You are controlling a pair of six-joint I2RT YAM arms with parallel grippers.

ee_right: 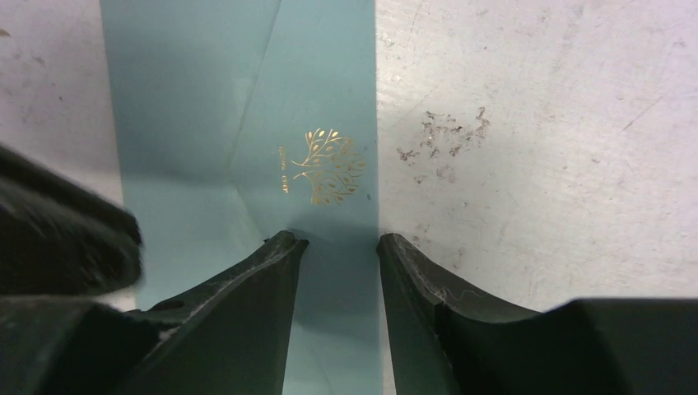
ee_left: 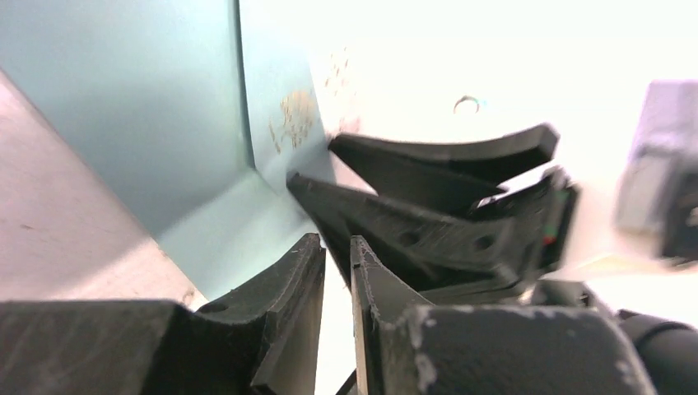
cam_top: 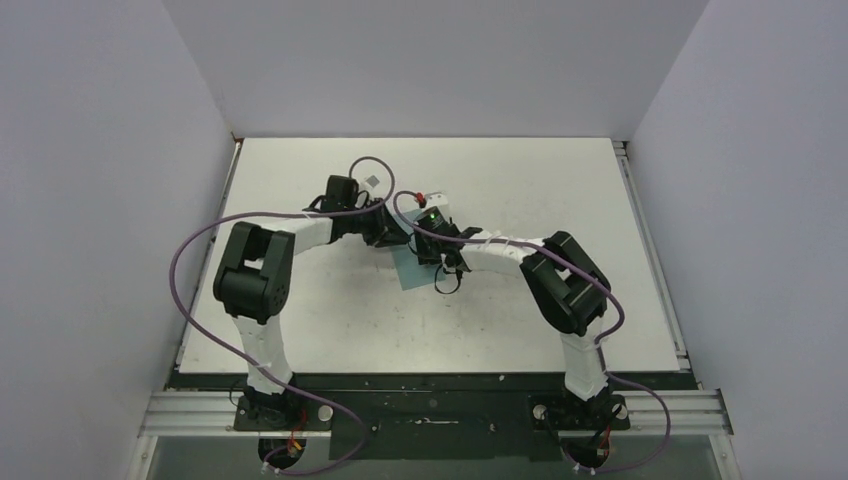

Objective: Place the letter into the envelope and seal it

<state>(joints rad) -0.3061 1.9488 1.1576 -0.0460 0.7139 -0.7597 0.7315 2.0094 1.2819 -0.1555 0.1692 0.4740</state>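
Observation:
The teal envelope (cam_top: 412, 272) lies flat at the table's centre, under both grippers. In the right wrist view it (ee_right: 206, 123) shows fold lines and a gold tree emblem (ee_right: 329, 164). My right gripper (ee_right: 337, 240) is open and empty, its tips low over the envelope's right edge; in the top view it (cam_top: 428, 250) is at the centre. My left gripper (ee_left: 336, 240) has its jaws almost together with only a thin slit and nothing between them, beside the envelope (ee_left: 123, 99) and close to the right gripper's fingers (ee_left: 428, 156). In the top view the left gripper (cam_top: 398, 240) meets the right one. The letter does not show.
A small white piece with a red tip (cam_top: 428, 195) is part of the right gripper. A small grey square (cam_top: 373, 181) is part of the left gripper. The white table (cam_top: 300, 330) is walled at the back and on both sides. Scuff marks (ee_right: 444, 140) lie right of the envelope.

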